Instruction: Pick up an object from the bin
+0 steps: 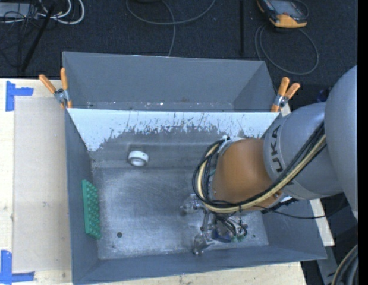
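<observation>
Step in hand, judged: at grasp, low over floor of bin (172, 88), front right corner. My fingers (203, 227): opening cannot tell, orange wrist cover (243, 171) and cables (203, 177) mask them; nothing seen held. Nearest thing: small blue-and-green item (232, 233), partly hidden under my wrist, near front wall. Well apart, left: white round cap (138, 158), green studded plate (90, 208). Next move, judged: close on blue-and-green item, confirm hold, lift straight up clear of front wall
</observation>
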Available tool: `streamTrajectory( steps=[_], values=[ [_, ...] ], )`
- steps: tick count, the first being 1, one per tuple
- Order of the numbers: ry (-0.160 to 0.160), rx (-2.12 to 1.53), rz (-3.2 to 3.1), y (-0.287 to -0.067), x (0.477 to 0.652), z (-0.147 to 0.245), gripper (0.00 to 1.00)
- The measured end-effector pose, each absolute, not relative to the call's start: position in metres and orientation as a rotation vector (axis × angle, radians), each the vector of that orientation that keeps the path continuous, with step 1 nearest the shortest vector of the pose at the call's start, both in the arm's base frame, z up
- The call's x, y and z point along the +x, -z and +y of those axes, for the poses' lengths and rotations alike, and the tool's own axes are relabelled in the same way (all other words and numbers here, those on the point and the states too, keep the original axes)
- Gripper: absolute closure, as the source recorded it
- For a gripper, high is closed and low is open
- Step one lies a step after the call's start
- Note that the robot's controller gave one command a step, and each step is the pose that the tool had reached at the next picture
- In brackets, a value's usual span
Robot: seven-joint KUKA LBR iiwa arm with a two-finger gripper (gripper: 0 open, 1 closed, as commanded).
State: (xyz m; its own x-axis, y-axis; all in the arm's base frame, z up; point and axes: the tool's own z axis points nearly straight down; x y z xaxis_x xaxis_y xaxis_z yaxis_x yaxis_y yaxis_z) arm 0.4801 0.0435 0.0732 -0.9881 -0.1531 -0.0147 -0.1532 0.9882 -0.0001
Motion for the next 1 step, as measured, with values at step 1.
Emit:
streamTrajectory(
  steps=[1],
  values=[
    [0.001,-0.044,3.142,-0.0866,0.4873,0.0051,0.0]
  ],
)
